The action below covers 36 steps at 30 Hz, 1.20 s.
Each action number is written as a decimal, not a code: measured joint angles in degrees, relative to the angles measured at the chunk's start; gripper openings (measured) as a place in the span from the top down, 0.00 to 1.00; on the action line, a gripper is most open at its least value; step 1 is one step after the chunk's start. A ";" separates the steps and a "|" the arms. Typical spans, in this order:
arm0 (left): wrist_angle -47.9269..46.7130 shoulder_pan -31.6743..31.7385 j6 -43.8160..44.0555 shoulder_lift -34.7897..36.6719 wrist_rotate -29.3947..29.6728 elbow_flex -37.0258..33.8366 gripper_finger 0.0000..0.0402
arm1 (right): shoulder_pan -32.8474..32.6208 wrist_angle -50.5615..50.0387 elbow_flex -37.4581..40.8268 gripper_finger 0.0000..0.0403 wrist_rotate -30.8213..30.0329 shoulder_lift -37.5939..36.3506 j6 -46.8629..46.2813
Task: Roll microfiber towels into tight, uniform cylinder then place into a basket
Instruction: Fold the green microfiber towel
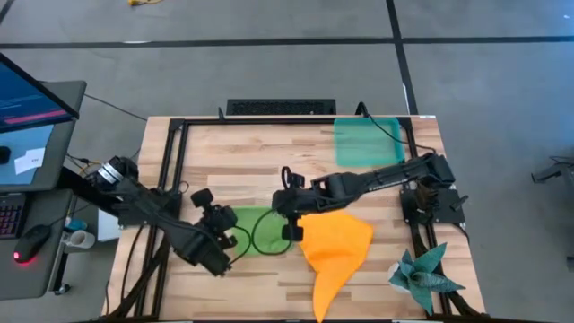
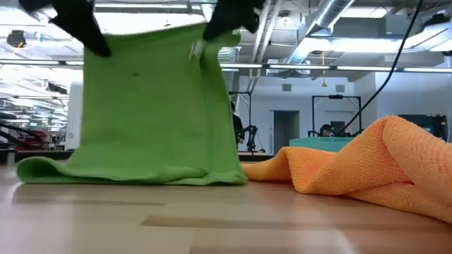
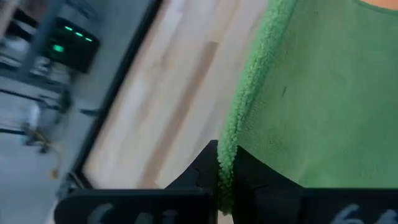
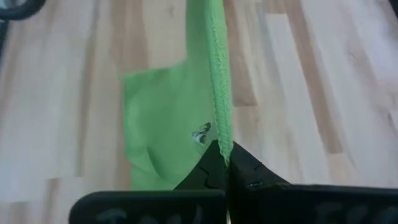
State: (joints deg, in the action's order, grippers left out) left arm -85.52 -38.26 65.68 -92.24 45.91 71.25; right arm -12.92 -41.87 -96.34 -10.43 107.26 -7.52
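The left gripper (image 3: pixel 225 177) is clamped on one top edge of the green towel (image 2: pixel 155 106), and the right gripper (image 4: pixel 225 163) pinches the opposite top edge, so the cloth hangs between them above the table (image 1: pixel 251 152). In the low view its bottom hem lies folded on the wood. From above, both grippers sit near the table's middle, the left (image 1: pixel 218 218) beside the right (image 1: pixel 289 215). The orange towel (image 1: pixel 334 251) lies crumpled just right of the green one, touching it. The basket (image 1: pixel 366 141) sits at the far right corner, well apart. A teal spiky plant (image 1: pixel 424 276) rests at the near right.
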 joint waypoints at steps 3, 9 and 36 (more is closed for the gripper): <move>4.44 1.99 -5.38 0.03 2.55 -2.89 0.99 | 1.65 -0.04 1.95 0.98 0.14 0.00 2.78; 10.30 5.42 -16.10 0.03 6.32 -7.60 0.99 | 4.89 0.85 6.04 0.98 0.19 -0.11 7.88; 24.49 9.88 -47.86 -0.10 1.40 -14.05 0.99 | 4.94 3.37 9.85 0.98 -0.48 6.17 17.52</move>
State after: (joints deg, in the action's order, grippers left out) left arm -61.02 -28.38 17.82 -92.33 47.31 57.20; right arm -7.97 -38.50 -86.49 -10.91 113.43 10.00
